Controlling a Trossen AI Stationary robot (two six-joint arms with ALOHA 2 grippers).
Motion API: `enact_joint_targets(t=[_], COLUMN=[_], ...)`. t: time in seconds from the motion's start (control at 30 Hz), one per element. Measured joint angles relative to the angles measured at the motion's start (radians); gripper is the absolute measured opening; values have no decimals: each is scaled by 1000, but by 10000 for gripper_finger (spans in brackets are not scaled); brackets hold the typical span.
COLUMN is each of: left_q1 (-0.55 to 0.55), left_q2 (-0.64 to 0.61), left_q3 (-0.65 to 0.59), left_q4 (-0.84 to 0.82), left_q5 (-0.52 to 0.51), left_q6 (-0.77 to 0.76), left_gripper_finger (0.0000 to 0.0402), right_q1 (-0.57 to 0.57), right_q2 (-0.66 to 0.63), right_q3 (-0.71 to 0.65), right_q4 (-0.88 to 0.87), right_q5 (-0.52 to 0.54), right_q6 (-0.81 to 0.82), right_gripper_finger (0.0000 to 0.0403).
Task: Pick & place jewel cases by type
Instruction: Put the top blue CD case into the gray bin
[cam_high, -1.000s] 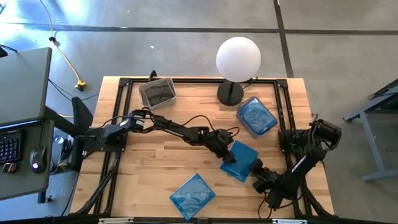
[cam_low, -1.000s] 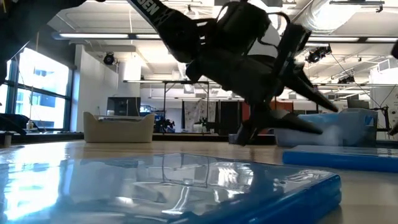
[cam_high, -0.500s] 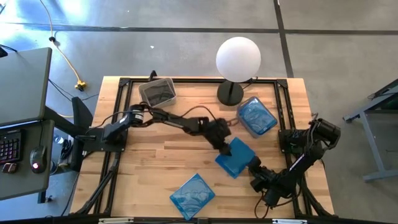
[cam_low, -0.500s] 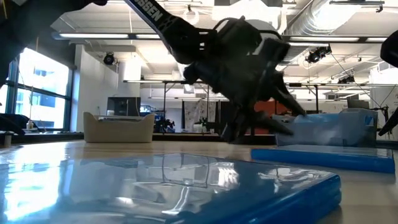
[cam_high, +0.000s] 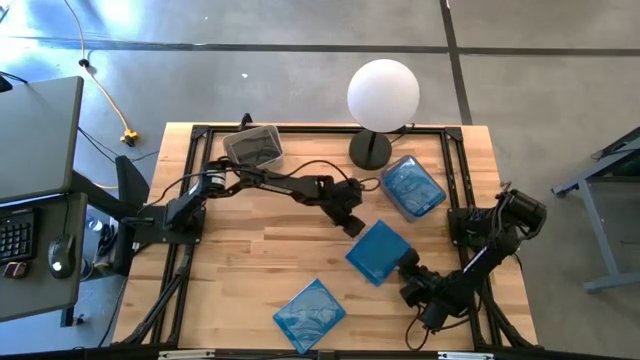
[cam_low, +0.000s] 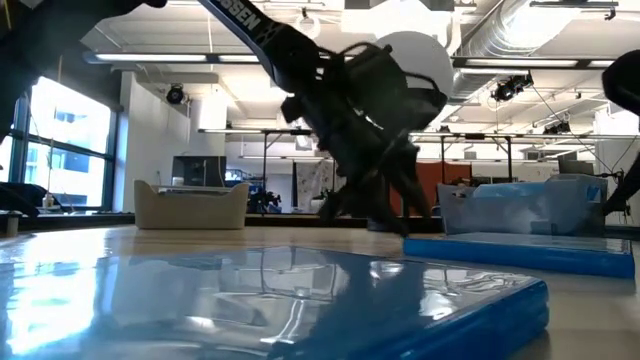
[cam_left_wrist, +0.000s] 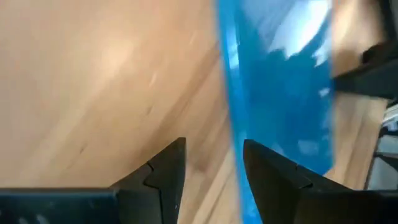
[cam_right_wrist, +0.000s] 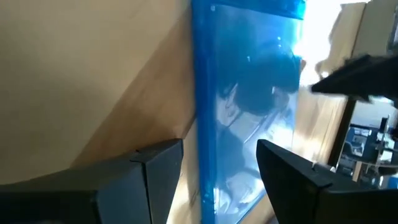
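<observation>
Left gripper (cam_high: 354, 228) hovers just beside the middle blue jewel case (cam_high: 380, 252), jaws apart, holding nothing. Right gripper (cam_high: 410, 272) sits at that case's opposite edge, jaws half open, also empty. The case lies flat on the wooden table (cam_high: 250, 250). A second blue case (cam_high: 309, 315) rests near the front edge; more blue fills the bin (cam_high: 412, 187) by the lamp (cam_high: 382, 95). The grey bin (cam_high: 253, 148) looks dark inside. Sorting seems partway done, two blue cases left. Behind: an open lab with ceiling lights.

The left gripper (cam_high: 354, 227) has pulled back off the middle blue jewel case (cam_high: 379, 253), which slid slightly leftward.
</observation>
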Motion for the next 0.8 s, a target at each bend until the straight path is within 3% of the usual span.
enact_joint_targets(t=[0.3, 0.8], left_q1=[-57, -70], left_q2=[70, 76], left_q3=[1, 16], left_q4=[156, 162], left_q5=[80, 109], left_q6=[-87, -106], left_gripper_finger=[159, 159], right_q1=[-80, -87], right_q2=[-2, 2], right_q3=[0, -3], right_q4=[32, 53], right_q5=[14, 102], right_q6=[-53, -128], right_gripper_finger=[204, 204])
